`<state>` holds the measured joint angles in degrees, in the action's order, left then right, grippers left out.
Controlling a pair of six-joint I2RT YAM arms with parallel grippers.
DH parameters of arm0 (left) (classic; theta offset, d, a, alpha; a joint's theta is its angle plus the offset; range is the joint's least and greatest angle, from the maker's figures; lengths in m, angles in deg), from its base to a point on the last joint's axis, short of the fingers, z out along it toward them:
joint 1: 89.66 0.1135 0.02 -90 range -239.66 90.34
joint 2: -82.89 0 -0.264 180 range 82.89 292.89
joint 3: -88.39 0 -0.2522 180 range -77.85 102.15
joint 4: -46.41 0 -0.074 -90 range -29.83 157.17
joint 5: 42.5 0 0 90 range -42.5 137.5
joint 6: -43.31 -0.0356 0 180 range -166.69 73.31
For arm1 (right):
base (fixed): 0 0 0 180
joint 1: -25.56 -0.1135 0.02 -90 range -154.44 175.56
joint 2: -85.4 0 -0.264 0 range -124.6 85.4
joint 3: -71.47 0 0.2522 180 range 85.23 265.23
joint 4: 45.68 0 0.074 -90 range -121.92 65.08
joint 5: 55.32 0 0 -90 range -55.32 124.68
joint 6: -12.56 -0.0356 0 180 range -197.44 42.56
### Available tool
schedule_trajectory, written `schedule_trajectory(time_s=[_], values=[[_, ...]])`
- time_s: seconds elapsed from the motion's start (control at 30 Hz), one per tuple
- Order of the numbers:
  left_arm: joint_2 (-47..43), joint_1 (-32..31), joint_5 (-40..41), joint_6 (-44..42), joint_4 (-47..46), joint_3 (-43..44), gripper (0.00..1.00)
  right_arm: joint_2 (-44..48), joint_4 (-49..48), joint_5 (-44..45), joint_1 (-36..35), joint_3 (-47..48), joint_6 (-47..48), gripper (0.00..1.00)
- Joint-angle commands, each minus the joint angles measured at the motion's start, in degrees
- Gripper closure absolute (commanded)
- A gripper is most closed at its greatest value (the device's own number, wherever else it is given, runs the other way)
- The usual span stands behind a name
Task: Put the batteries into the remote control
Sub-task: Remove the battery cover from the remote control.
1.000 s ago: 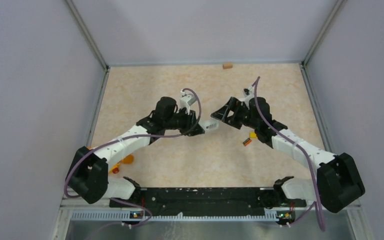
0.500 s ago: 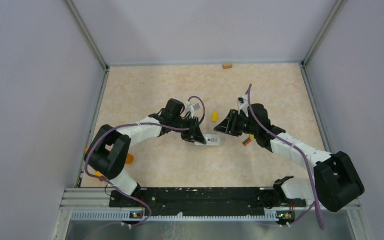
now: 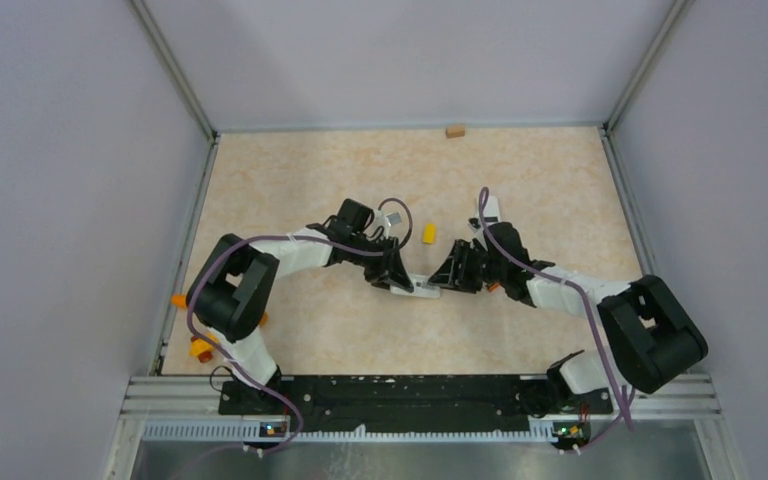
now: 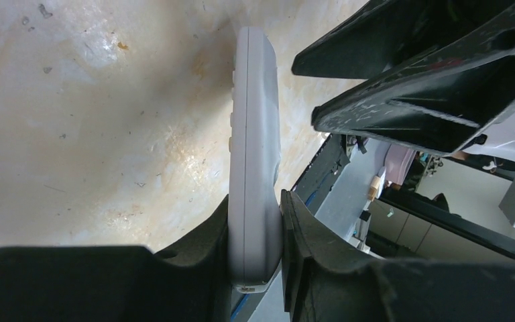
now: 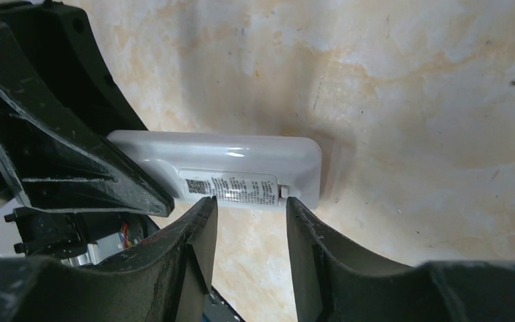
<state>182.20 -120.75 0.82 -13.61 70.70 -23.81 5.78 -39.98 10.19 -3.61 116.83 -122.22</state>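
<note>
My left gripper (image 3: pixel 397 276) is shut on the left end of the white remote control (image 3: pixel 423 288) and holds it low on the table. In the left wrist view the remote (image 4: pixel 253 154) stands on its long edge between my fingers. My right gripper (image 3: pixel 450 274) is open at the remote's right end. In the right wrist view its open fingertips (image 5: pixel 204 208) straddle the remote's (image 5: pixel 241 161) printed label without touching it. An orange-and-black battery (image 3: pixel 494 287) peeks out beside the right arm. The other batteries are hidden.
A small yellow block (image 3: pixel 428 233) lies just behind the grippers. A tan block (image 3: pixel 454 130) sits at the back wall. Orange pieces (image 3: pixel 200 348) lie by the left arm's base near the left wall.
Both grippers have come down and nearer. The left one brought the remote down to the table, and the right one closed in on the remote's right end.
</note>
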Motion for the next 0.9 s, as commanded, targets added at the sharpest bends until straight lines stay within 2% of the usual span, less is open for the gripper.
schedule_trajectory(time_s=[0.0,0.17,0.6,0.67,0.87], values=[[2.1,0.4,0.3,0.2,1.8,1.6,1.00,-0.8,-7.5,-0.4,-0.8,-1.1,-0.9,0.58],[3.4,0.7,0.5,0.8,3.2,2.0,1.00,-2.9,-7.1,0.4,-0.8,-0.5,-0.4,0.61],[4.7,0.9,-0.3,0.5,3.3,1.6,1.00,-6.5,-14.4,-1.0,-1.0,-4.1,-3.0,0.60],[5.1,0.9,-0.4,0.4,3.0,1.2,1.00,-7.2,-19.5,-3.2,-0.9,-5.8,-4.9,0.60],[6.7,0.1,0.2,1.2,-0.1,-1.2,1.00,-12.4,-47.6,-10.7,-1.2,-12.8,-17.6,0.62]])
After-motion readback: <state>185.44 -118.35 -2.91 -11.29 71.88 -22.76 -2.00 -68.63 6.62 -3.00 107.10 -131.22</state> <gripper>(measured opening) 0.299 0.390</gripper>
